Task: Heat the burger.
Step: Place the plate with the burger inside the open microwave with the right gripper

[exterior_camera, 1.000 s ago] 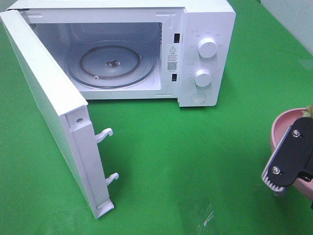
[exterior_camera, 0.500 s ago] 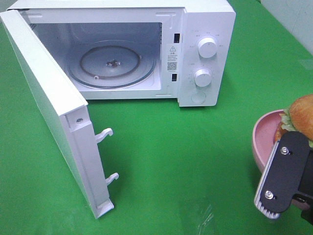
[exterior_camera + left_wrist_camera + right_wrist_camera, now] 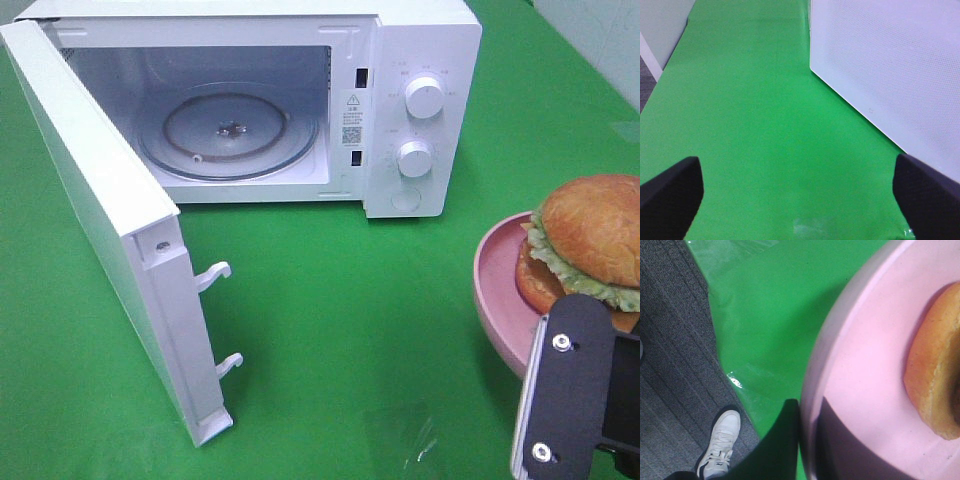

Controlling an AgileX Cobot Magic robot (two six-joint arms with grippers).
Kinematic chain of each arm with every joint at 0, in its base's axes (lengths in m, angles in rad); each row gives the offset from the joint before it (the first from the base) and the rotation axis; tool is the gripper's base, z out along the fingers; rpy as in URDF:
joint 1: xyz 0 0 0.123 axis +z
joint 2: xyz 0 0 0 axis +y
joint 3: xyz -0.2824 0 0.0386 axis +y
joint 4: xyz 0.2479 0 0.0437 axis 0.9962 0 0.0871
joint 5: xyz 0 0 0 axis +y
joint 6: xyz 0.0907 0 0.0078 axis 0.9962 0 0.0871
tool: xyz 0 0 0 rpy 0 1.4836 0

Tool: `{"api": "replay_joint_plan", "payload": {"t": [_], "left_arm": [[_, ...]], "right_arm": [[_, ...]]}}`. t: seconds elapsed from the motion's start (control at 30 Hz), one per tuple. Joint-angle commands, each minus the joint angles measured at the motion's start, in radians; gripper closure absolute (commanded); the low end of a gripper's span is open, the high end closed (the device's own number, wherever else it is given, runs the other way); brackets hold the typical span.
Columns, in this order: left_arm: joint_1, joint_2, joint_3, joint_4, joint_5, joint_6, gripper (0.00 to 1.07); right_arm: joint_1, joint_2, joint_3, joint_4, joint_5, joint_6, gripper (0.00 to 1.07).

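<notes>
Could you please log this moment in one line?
right hand shut on plate | burger on plate | microwave door open | left hand open

Pretty sure the right gripper (image 3: 807, 440) is clamped on the pink plate (image 3: 875, 340) rim; left gripper (image 3: 797, 200) fingers spread wide apart.

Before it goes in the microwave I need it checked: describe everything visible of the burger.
The burger is round, with a glossy golden-brown top bun, frilly green lettuce below it and a darker bottom bun. It looks whole and sits upright on the pink plate, at the right edge of the high view, outside the open microwave. Only the plate touches it; the right gripper grips the plate's rim.
</notes>
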Motion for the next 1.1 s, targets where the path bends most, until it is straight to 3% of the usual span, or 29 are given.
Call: {"api": "replay_joint_plan", "payload": {"t": [0.03, 0.43, 1.1], "left_arm": [[-0.002, -0.006, 0.002, -0.001, -0.014, 0.0, 0.12], [-0.002, -0.006, 0.002, -0.001, -0.014, 0.0, 0.12], [-0.002, -0.006, 0.002, -0.001, -0.014, 0.0, 0.12]], "right_arm": [[0.007, -0.007, -0.001, -0.077, 0.006, -0.003, 1.07], [0.007, -0.007, -0.001, -0.123, -0.016, -0.049, 1.07], [0.007, -0.007, -0.001, -0.154, -0.121, -0.33, 1.05]]}}
